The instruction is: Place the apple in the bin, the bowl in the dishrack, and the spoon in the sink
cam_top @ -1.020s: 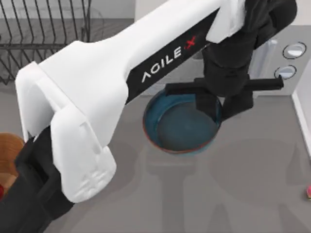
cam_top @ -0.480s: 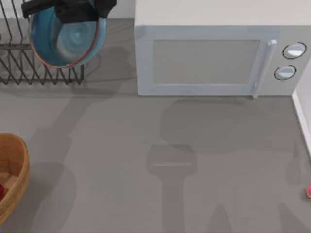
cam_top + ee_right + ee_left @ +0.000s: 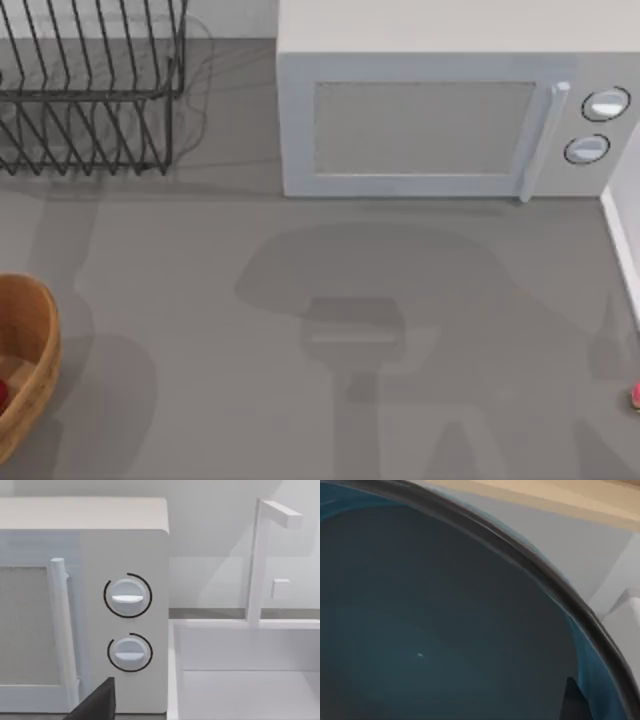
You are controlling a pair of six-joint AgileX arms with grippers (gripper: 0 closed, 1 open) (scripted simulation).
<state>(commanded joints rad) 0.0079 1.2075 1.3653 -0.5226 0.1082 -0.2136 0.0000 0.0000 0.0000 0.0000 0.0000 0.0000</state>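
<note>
Nowhere in the current views is legible writing visible. Top view: dishrack (image 3: 90,90) at 10 o'clock, bare of the bowl that hung over it half a second ago; arm and bowl have left this view since then. Microwave (image 3: 450,110) at 1 o'clock. Bin (image 3: 25,360) at 8 o'clock, with a sliver of apple (image 3: 3,392) inside at the frame edge. Spoon (image 3: 635,396) tip at 4 o'clock. Left wrist view: bowl (image 3: 445,630) interior right up against the camera, one dark fingertip (image 3: 572,702) against its wall; grip state cannot be told. Right wrist view: microwave dials (image 3: 127,597), sink (image 3: 245,680) beside it with faucet (image 3: 260,560); one dark fingertip (image 3: 97,702) visible, opening cannot be told.
</note>
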